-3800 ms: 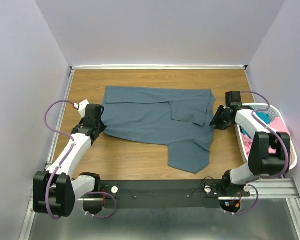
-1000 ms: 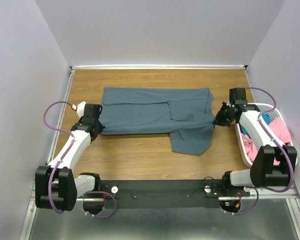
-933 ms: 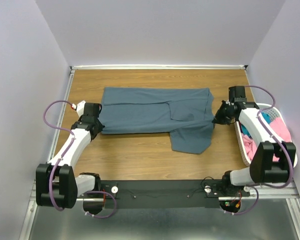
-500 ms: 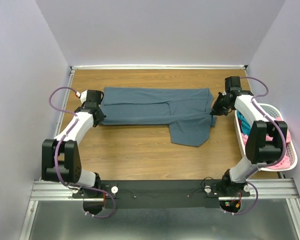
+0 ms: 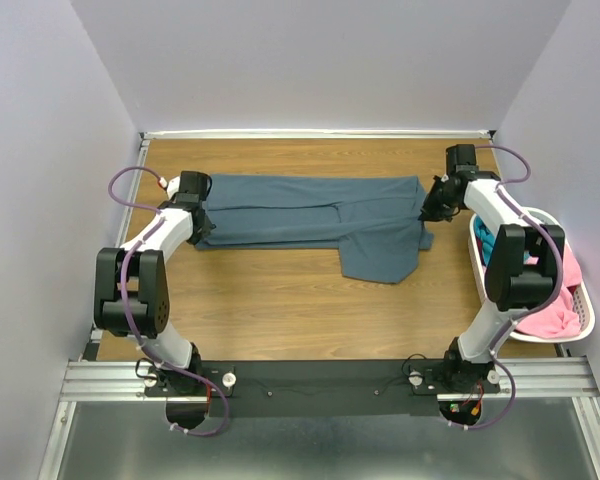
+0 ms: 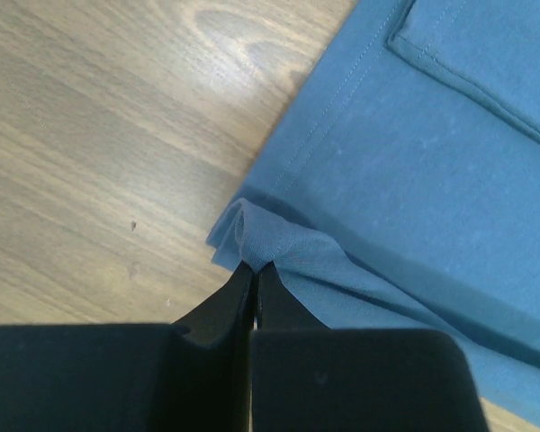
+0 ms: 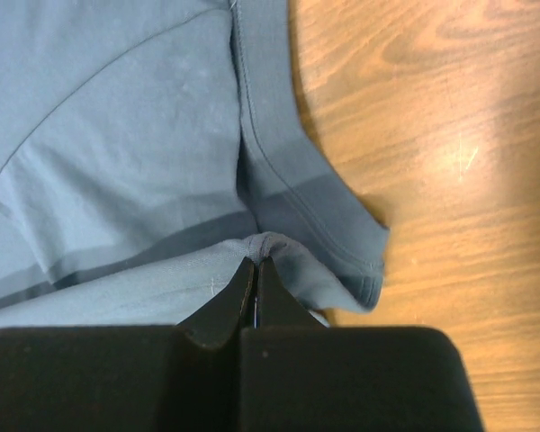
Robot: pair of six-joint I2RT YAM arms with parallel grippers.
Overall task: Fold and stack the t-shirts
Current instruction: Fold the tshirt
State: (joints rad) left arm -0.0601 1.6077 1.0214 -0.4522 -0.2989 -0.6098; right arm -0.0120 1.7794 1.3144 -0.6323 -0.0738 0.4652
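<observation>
Slate blue-grey t-shirt [image 5: 310,215]: thin hem pinches at tips of left fingers [image 6: 223,308], right fingers [image 7: 227,308]; pulling apart risks slippage.

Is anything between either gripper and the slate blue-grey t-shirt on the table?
Nothing visible. The left gripper and right gripper are each shut on an edge of the slate blue-grey cloth t-shirt, at opposite ends.

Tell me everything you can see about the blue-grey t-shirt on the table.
The blue-grey t-shirt is plain soft cloth with stitched hems, folded into a long band lying flat across the wooden table. A flap sticks out toward the near side at its right end. The left tool pinches a bunched edge at its left end, the right tool one at its right.
</observation>
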